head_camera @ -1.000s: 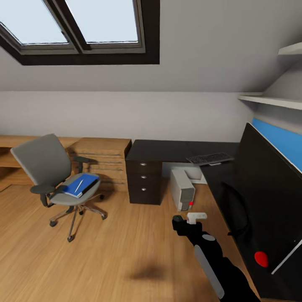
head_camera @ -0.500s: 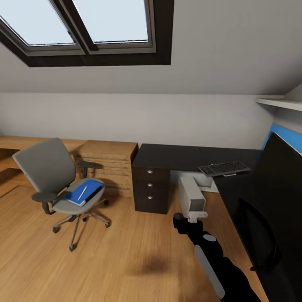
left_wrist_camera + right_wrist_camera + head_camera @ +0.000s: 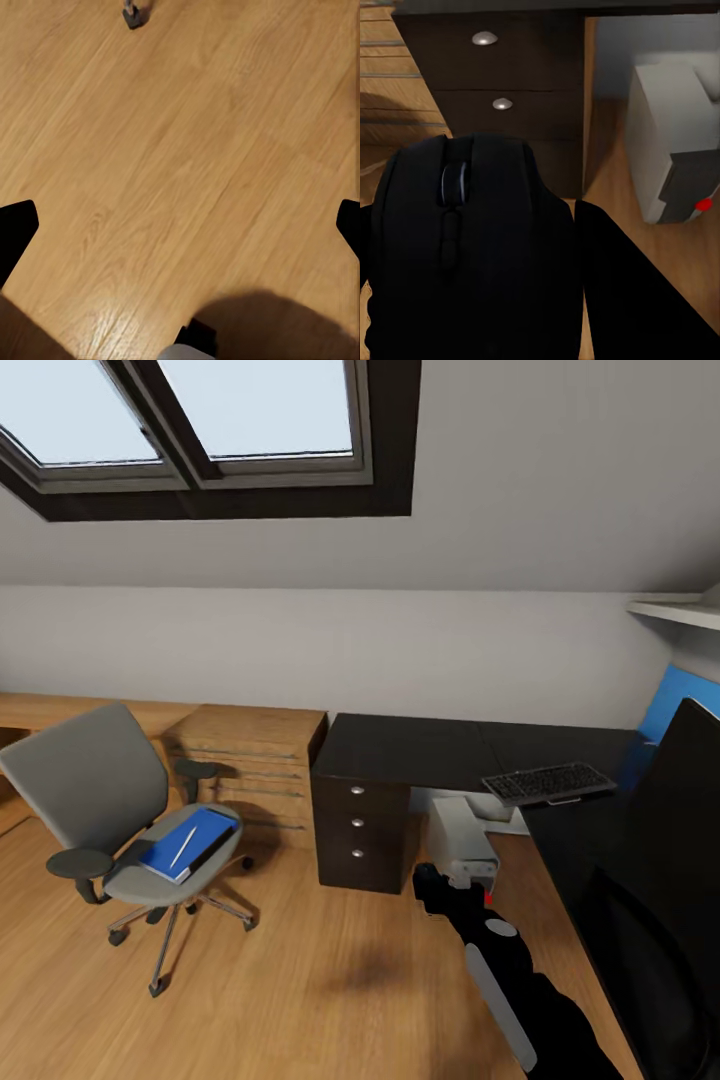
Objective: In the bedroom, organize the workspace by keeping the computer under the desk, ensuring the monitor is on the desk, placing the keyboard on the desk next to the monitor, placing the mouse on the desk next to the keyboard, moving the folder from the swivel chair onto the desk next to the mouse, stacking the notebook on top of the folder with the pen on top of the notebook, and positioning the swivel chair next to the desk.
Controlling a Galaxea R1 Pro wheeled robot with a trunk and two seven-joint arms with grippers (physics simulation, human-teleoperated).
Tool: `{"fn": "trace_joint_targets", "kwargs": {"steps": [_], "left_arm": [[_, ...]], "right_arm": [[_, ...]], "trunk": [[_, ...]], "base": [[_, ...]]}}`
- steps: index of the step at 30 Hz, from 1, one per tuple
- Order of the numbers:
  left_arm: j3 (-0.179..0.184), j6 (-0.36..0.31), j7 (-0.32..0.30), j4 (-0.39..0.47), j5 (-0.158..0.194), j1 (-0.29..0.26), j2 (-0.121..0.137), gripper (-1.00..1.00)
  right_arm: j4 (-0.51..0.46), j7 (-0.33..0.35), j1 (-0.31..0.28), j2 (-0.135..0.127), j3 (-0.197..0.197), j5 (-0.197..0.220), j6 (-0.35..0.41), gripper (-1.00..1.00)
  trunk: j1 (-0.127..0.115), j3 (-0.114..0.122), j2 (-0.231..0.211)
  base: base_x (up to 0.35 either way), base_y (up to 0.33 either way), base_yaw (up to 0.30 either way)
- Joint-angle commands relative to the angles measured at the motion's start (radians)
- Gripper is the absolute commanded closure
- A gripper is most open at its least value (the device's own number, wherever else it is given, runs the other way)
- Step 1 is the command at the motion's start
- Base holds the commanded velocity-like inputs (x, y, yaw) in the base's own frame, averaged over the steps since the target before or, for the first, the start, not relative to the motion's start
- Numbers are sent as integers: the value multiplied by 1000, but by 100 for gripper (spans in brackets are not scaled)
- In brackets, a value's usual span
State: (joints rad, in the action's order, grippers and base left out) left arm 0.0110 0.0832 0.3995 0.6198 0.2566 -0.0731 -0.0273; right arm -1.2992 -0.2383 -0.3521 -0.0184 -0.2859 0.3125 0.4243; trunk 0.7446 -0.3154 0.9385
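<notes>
At the far left of the head view stands the grey upholstered swivel chair with black armrests [image 3: 95,800], on the light wooden floor [image 3: 300,980], well apart from the glossy black table [image 3: 450,745]. On its seat lies the flat bright blue folder [image 3: 190,842]. A thin dark grey notebook [image 3: 205,852] shows only as a dark edge along the folder's side; how the two are stacked I cannot tell. A thin white pen [image 3: 184,846] lies on the blue surface. Just right of the chair is a light wooden chest of drawers [image 3: 250,760], touching a dark drawer unit with round silver knobs [image 3: 362,825] under the table's end.

Further right, the boxy light-grey computer tower [image 3: 462,840] sits on the floor beneath the table, its red button partly hidden behind the right arm. The slim keyboard with dark grey keys [image 3: 548,782] lies on the table toward the right, and the large black monitor [image 3: 680,830] fills the right edge of the frame.

The right gripper [image 3: 430,887], low centre-right, has its fingers closed around the rounded dark grey-black mouse [image 3: 472,247], seen up close in the right wrist view. In the left wrist view the left gripper's dark fingers [image 3: 15,229] stand wide apart over bare floor, holding nothing.
</notes>
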Motion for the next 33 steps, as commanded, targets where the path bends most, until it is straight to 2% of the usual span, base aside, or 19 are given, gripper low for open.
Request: {"fn": "trace_joint_targets", "kwargs": {"steps": [1, 7, 22, 33], "left_arm": [[1, 6, 2, 0, 10, -1, 0, -100], [1, 6, 1, 0, 10, -1, 0, -100], [1, 6, 2, 0, 10, -1, 0, -100], [1, 7, 2, 0, 10, -1, 0, -100]], "right_arm": [[-1, -11, -1, -1, -3, 14, 1, 100], [-2, -11, -1, -1, -3, 14, -1, 100], [0, -12, -1, -1, -3, 14, 0, 100], [1, -10, -1, -2, -3, 14, 1, 100]], "trunk": [[-3, 2, -6], [-26, 21, -48], [-84, 67, -153], [-126, 101, -230]], "base": [[328, 0, 0], [328, 0, 31], [329, 0, 255], [329, 0, 31]]}}
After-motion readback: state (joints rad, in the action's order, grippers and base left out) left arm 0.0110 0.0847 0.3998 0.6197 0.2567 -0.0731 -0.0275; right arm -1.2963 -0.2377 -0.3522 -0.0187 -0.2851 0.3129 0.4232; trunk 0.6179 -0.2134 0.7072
